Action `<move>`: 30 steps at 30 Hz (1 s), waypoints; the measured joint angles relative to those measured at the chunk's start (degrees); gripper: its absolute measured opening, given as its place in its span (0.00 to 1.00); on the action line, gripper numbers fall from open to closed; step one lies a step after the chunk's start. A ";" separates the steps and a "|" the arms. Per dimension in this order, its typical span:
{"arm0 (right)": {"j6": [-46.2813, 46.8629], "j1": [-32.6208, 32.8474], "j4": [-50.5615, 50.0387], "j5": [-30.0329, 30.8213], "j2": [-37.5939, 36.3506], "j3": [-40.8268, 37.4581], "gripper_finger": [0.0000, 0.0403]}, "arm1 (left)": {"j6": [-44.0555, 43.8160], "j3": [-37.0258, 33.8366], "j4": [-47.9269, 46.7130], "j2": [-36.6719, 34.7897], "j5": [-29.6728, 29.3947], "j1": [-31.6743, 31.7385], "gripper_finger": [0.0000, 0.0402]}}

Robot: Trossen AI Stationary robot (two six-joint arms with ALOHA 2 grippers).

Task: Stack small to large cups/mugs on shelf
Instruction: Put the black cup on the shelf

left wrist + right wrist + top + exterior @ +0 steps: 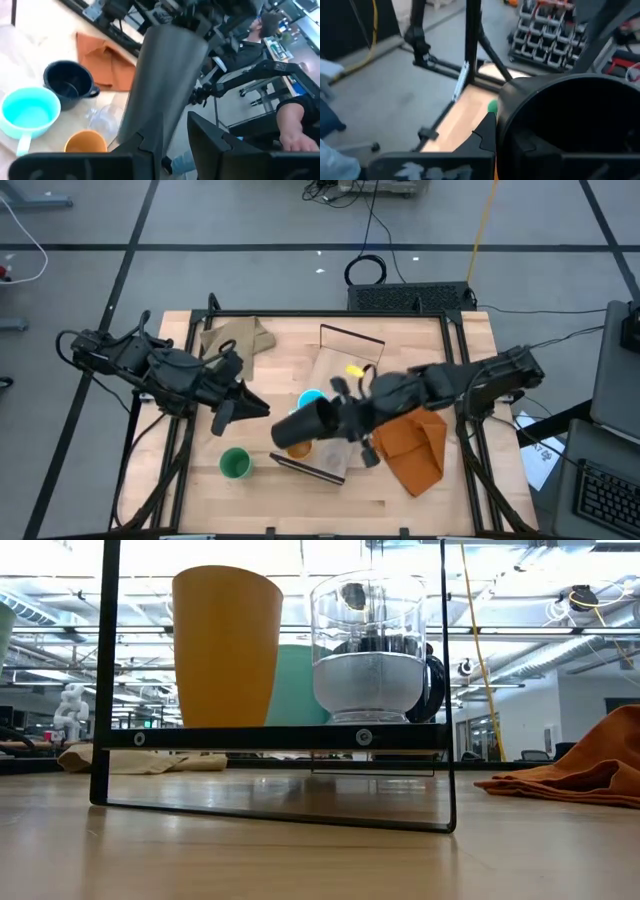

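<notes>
A: Item one, right claw point(345, 420)?
B: Closed on the rim of the black cup point(305, 423). Cup lies tilted on its side in the air, mouth toward the right arm, base pointing to the desk's left edge, above the near end of the shelf point(335, 385).

A: Left claw point(262, 409)?
B: Just beside the black cup's base, over the desk's middle. Fingers point(210, 145) stand slightly apart. Whether they touch the cup, cannot tell.

A: Shelf contents?
B: Light-blue mug point(311, 399), handle showing in the left wrist view, on the board under the arms. Orange cup point(298, 448) at the near end, partly hidden by the black cup. Dark navy mug point(68, 82) and clear plastic cup point(104, 119) beside them. From table height, orange and clear cups stand upright, side by side.

A: Loose on the desk point(420, 490)?
B: Green cup point(235, 464), upright, near the front edge, left of the shelf and well apart from it. Orange cloth point(413, 445) right of the shelf, toward the right edge. Tan cloth point(234, 336) at the far left corner.

A: Beyond the desk?
B: A person's arm point(295, 120), in the left wrist view.
</notes>
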 joint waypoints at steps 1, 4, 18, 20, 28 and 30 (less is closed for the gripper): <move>0.36 -0.54 -0.06 -0.65 -0.80 0.00 0.00 | 0.42 0.00 0.20 0.00 -0.76 0.00 0.22; 1.41 -1.37 -1.53 -0.53 -2.87 0.00 0.00 | 1.32 0.00 0.79 0.00 -3.86 0.32 0.22; -0.03 -1.40 -6.90 -0.65 -4.25 0.00 0.00 | 6.19 0.02 4.25 2.86 -6.82 2.55 0.46; -0.62 -1.68 -6.40 -2.51 -4.93 0.00 0.00 | 5.44 -0.02 3.83 4.10 -7.36 2.46 0.55; 3.93 -7.05 -4.61 -18.32 -7.79 -0.02 0.00 | -1.72 0.00 4.89 8.74 -5.03 2.23 0.83; 3.84 -8.02 -6.09 -20.78 -7.81 -0.02 0.00 | -2.82 0.01 5.81 9.72 -4.31 2.21 0.85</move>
